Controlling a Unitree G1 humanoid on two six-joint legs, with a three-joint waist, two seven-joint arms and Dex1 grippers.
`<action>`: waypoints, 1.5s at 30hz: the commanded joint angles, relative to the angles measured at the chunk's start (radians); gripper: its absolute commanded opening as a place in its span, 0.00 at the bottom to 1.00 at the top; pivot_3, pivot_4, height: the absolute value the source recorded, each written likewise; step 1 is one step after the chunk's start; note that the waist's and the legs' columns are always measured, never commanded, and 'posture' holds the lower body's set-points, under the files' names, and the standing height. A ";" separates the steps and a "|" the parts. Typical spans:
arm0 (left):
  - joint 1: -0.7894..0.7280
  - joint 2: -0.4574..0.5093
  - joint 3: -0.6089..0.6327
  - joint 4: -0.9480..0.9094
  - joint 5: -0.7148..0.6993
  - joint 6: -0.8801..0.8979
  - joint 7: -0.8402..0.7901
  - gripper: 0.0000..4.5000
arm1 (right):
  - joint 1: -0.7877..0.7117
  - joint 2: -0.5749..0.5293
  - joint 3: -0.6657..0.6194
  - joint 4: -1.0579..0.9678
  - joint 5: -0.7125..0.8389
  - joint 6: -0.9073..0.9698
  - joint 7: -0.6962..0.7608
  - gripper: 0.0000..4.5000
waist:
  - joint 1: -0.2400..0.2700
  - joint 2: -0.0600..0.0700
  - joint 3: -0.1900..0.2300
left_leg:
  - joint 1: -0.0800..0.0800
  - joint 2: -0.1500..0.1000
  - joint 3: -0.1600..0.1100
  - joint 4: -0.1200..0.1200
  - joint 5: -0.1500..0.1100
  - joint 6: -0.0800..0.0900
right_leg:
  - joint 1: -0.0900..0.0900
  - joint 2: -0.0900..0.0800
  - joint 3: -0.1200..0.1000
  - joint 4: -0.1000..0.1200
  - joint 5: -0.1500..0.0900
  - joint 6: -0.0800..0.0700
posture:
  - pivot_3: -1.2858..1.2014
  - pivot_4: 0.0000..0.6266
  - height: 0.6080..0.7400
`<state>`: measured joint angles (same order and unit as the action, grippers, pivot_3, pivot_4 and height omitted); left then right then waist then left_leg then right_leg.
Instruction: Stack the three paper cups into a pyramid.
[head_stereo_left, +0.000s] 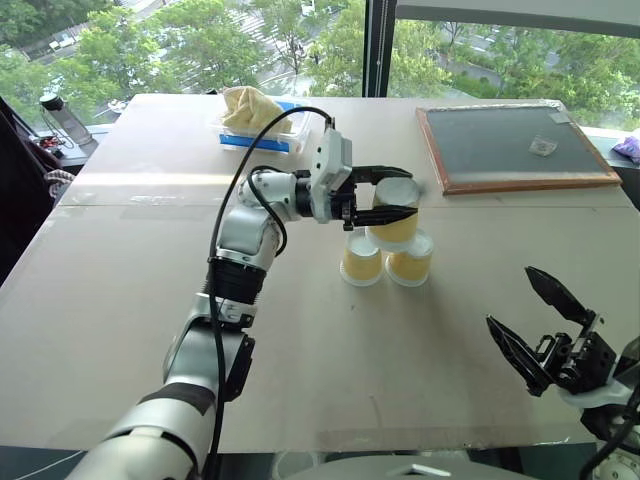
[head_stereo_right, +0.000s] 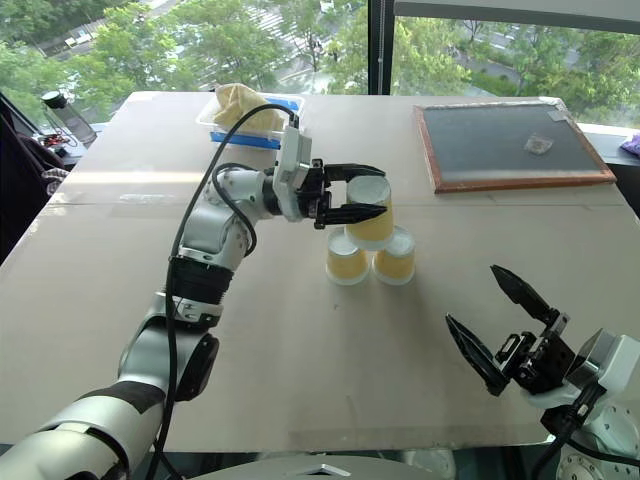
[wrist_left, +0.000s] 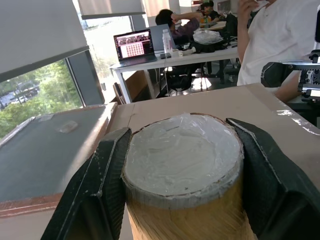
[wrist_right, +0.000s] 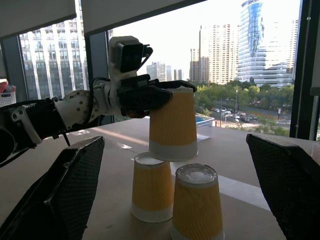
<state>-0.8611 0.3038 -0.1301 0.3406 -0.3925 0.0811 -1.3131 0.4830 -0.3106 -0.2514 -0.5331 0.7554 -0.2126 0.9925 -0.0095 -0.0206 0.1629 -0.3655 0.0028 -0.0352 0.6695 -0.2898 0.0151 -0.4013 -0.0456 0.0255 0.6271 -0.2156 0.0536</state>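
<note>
Nearest your camera, at the lower right of the head view, your right gripper hangs over the table's front part with its two black fingers spread wide and nothing between them. Count the cups with me: three paper cups, all upside down. Two stand side by side at the middle of the frame, the left bottom cup and the right bottom cup, just beside each other. The third cup is in your left gripper, whose fingers are clamped on its upper wall near the white base. From the right wrist view that top cup sits above the pair with its rim at the left one's base; whether it rests there I can't tell.

Now the surface: one broad beige table, with big windows behind it and green trees outside. Upper right of the frame lies one wood-framed chalkboard, well apart from the cups. Upper middle sits one clear tub with a tan cloth bundled in it. One dark bottle stands at the far left edge. Your own left arm crosses in front of the tub.
</note>
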 joint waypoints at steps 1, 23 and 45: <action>-0.024 -0.013 -0.003 -0.011 0.000 -0.016 -0.015 0.53 | 0.020 -0.002 -0.020 -0.041 0.025 -0.031 0.012 1.00 | 0.000 0.000 0.000 | 0.000 0.000 0.000 0.000 0.000 0.000 | 0.000 0.000 0.000 0.000 0.000 0.000 | 0.52 0.24 1.00; -0.033 -0.046 -0.011 0.048 0.043 -0.054 -0.040 0.53 | 0.156 -0.062 -0.173 -0.018 0.139 -0.023 0.133 1.00 | 0.001 0.000 0.000 | 0.000 0.000 0.000 0.000 0.000 0.000 | 0.000 0.000 0.000 0.000 0.000 0.000 | 0.52 0.24 1.00; -0.043 -0.031 0.009 0.048 0.040 -0.053 -0.005 0.98 | 0.134 -0.056 -0.196 0.049 0.140 -0.032 0.200 1.00 | 0.001 0.000 0.000 | 0.000 0.000 0.000 0.000 0.000 0.000 | 0.000 0.000 0.000 0.000 0.000 0.000 | 0.52 0.24 1.00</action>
<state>-0.8717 0.2703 -0.1438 0.4088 -0.3444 0.0385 -1.3243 0.6150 -0.3673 -0.4119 -0.4812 0.8851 -0.2248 1.1790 -0.0084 -0.0206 0.1629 -0.3653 0.0029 -0.0351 0.6698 -0.2898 0.0151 -0.4012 -0.0456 0.0257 0.6275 -0.2156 0.0537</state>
